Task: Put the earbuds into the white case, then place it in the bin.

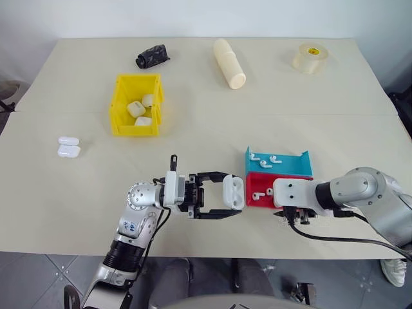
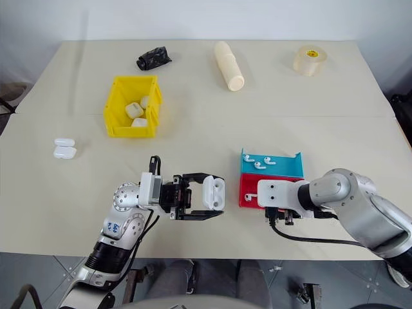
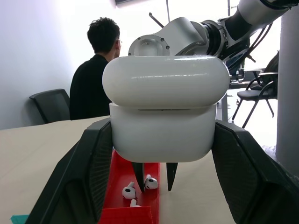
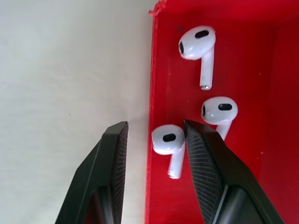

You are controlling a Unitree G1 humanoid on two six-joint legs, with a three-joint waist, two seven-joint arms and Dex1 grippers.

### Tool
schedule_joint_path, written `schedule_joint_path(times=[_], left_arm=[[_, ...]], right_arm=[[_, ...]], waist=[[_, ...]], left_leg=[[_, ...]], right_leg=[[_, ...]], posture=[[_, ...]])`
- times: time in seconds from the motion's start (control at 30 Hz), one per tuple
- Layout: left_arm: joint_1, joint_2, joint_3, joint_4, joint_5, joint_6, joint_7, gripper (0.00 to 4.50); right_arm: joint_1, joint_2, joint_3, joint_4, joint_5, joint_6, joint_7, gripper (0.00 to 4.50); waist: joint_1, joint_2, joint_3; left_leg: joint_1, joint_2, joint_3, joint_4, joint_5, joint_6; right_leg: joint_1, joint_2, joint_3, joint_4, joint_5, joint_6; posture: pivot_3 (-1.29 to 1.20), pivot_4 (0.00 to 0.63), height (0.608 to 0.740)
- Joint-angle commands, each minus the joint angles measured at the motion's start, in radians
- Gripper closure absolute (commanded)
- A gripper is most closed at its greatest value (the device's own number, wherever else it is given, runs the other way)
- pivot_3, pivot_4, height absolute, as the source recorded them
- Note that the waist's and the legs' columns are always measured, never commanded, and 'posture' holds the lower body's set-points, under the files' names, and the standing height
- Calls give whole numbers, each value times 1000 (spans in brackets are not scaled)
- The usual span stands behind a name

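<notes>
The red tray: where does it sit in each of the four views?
Left eye view: red tray low, right of centre, beside the blue tray.
Right eye view: same spot.
Left wrist view: below the held white case, tray at.
Right wrist view: right half.
Shared landmark: the earbuds lying in it.
</notes>
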Motion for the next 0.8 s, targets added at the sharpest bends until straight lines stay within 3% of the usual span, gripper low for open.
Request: schedule_joint_path(times=[0.03,0.27,0.37,0.43,0.47,0.67,0.8], left_arm=[[-5,-3,-1,-38,-12,-3,8,1711],[-6,-2,-1,-41,-11,-1,12,1711],[-7,-1,-1,-42,-11,0,14,1711],[-7,-1,-2,-42,-11,0,15,1711],[-7,-1,-2,-42,-11,0,15,1711],[-5,0,-3,-43,-11,0,15,1711],[3,5,1,-42,-16,-4,7,1711]], right_arm=[[10,-15,-9,8,-43,-53,24,2572],[25,4,-21,23,-69,-77,45,2572],[31,12,-25,22,-69,-73,50,3135],[36,17,-29,20,-69,-67,54,3850],[39,19,-30,18,-70,-65,56,3989],[53,28,-44,6,-80,-55,55,3988],[84,34,-146,-24,-10,-61,53,3988]], waist=[[0,0,0],[0,0,0],[0,0,0],[0,0,0],[0,0,0],[0,0,0],[2,0,0]], left_leg=[[0,0,0,0,0,0],[0,-1,0,0,0,0],[0,-1,0,0,0,0],[0,-1,0,0,0,0],[0,-1,0,0,0,0],[0,-1,0,0,0,0],[0,-1,0,0,0,0]], right_leg=[[0,0,0,0,0,0],[0,0,0,0,0,0],[0,0,0,0,0,0],[0,0,0,0,0,0],[0,0,0,0,0,0],[0,0,0,0,0,0],[0,0,0,0,0,0]], posture=[[0,150,740],[0,150,740],[0,150,740],[0,150,740],[0,150,740],[0,150,740],[0,150,740]])
